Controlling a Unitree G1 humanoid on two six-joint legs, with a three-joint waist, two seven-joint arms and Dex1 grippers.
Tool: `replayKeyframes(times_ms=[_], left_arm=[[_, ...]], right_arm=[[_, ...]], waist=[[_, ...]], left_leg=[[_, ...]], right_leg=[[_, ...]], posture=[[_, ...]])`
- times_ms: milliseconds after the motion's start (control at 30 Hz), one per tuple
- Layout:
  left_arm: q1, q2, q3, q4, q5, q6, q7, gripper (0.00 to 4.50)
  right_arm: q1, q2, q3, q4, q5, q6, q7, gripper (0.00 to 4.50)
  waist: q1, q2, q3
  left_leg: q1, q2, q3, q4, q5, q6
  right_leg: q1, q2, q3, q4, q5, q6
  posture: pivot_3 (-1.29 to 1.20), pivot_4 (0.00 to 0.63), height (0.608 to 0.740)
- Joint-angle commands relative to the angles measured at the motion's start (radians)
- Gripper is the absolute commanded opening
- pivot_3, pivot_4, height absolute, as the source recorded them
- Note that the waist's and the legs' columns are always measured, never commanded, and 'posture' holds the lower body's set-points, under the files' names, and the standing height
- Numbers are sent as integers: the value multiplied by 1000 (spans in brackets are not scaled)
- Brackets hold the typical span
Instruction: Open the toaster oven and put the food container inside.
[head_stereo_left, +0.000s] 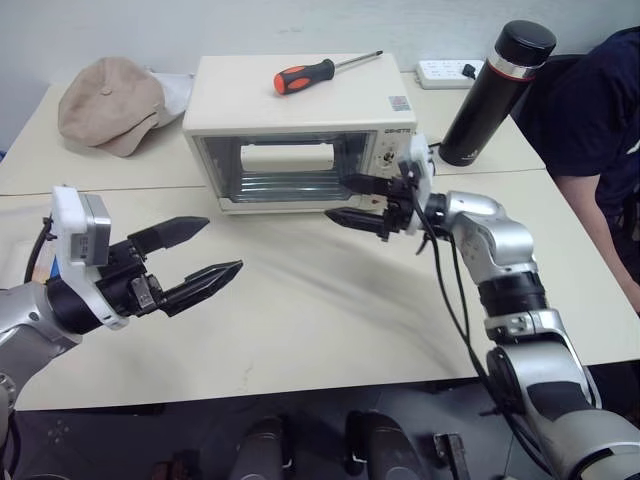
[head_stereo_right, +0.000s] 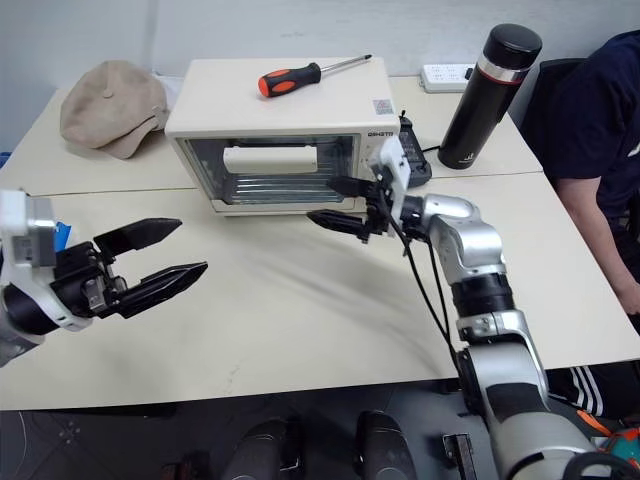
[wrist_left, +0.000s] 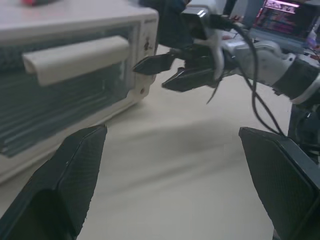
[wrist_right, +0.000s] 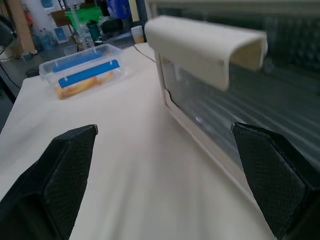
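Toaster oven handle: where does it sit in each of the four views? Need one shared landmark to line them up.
Left eye: white bar handle on the glass door's upper middle, left of the right gripper.
Right eye: handle at the same spot on the door.
Left wrist: handle upper left, on the toaster oven.
Right wrist: handle top centre, close.
Shared landmark: the oven's glass door.
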Motion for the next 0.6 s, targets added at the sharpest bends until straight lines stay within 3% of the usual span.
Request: replayKeyframes(times_ms=[33,167,433,600], left_arm=[[9,8,21,-32,-29,-8,23,4500],[4,7,14,-26,-21,-21,41,4500],[-105,25,-67,90,68,-38,38,4500],[-348,26,-222,237,191,-64,19,3332]], right_arm=[[-53,24,-7,47,-19,-53,1,4479],[-69,40,-8,36,-4,-57,54,4479],[104,-5,10,-273,102,74,186,4479],[214,2,43,-347,74,81,148,4500]], waist=[[0,0,0],[3,0,0],[5,0,0],[4,0,0]], left_leg=[[0,0,0,0,0,0],[0,0,0,1,0,0],[-1,0,0,1,-1,-1],[-1,0,2,1,-1,-1]], right_leg=[[0,0,0,0,0,0],[0,0,0,0,0,0],[-1,0,1,0,0,0],[-1,1,1,1,0,0]], posture=[[0,150,740],[0,150,740],[0,150,740],[0,150,740]])
